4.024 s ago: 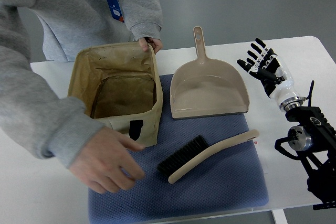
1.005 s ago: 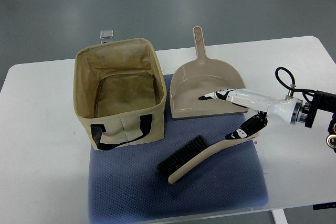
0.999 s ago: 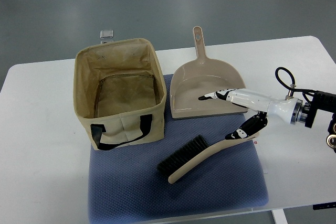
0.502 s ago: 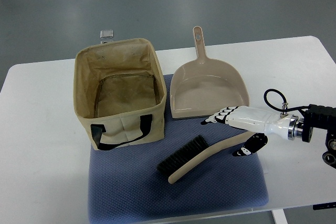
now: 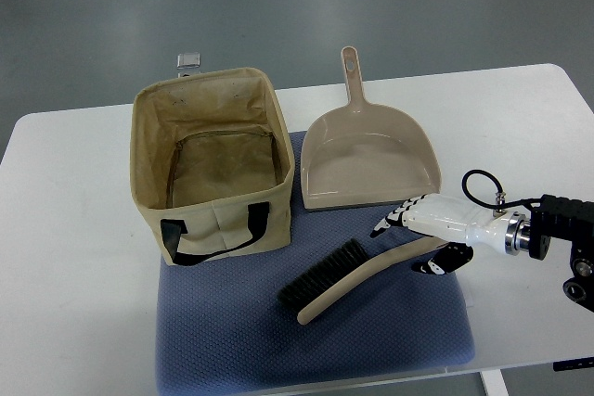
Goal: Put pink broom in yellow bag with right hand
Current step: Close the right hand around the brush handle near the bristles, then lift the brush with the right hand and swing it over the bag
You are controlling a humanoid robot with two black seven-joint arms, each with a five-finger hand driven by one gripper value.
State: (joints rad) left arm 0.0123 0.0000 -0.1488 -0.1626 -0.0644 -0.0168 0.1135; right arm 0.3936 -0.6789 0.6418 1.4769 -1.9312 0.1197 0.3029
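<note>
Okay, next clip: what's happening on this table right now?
The robot's right hand reaches in from the right and sits over the handle end of the pink broom, which lies flat on the blue mat. The fingers arch over the handle, but a closed grasp isn't clear and nothing is lifted yet. The yellow bag stands open to the left, with a dustpan behind the broom. No left arm shows.

Matt cloth bag [image 5: 209, 169], smooth plastic dustpan [image 5: 367, 159], dark-bristled plastic broom [image 5: 357, 271] on a textured woven mat [image 5: 371, 331].
</note>
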